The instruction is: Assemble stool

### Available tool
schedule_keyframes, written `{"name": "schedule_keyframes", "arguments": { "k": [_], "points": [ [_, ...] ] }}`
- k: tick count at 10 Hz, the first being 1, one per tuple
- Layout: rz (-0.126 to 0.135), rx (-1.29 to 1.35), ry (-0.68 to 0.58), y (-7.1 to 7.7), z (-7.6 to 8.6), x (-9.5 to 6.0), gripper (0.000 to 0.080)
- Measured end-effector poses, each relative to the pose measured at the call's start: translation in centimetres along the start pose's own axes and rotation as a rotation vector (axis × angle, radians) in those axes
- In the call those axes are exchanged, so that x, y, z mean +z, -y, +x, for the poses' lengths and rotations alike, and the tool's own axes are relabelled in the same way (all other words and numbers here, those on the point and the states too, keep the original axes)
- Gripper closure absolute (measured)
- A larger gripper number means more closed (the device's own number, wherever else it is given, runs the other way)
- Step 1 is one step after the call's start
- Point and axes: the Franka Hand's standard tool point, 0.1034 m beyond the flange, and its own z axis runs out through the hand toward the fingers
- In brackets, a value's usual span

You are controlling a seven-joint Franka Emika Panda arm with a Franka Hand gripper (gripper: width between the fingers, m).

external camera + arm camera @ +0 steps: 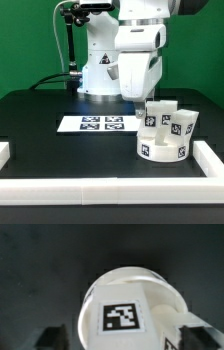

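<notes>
A Franka arm lowers its hand [150, 100] over a cluster of white stool parts on the black worktop [50, 135], the round seat [162, 147] lying flat just beside the marker board [97, 124], on the exterior view's right of it. Blocky legs [182, 122] stand upright inside the seat, each carrying a black-and-white tag, and all sit farther from the marker board than the seat's near edge. White border rails [110, 189] run along the worktop's front and sides, well apart from the marker board. The wrist view looks straight down on one blocky white leg [130, 297] with a square tag on its face, the dark fingers [55, 336] standing to either side of it. The hand appears spread, with a gap showing between at least one finger and the leg, though the soft focus makes it hard to say whether the pads touch the part. The robot's white base [100, 70] rises behind the marker board.
</notes>
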Motion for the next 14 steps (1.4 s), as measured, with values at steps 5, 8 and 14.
{"name": "schedule_keyframes", "arguments": {
  "k": [5,8,14],
  "points": [
    [-0.001,0.046,0.008,0.0,-0.4,0.1,0.0462],
    [-0.001,0.169,0.008,0.0,-0.5,0.1,0.0462],
    [-0.002,0.744,0.002,-0.3,-1.3,0.2,0.0461]
  ]
}}
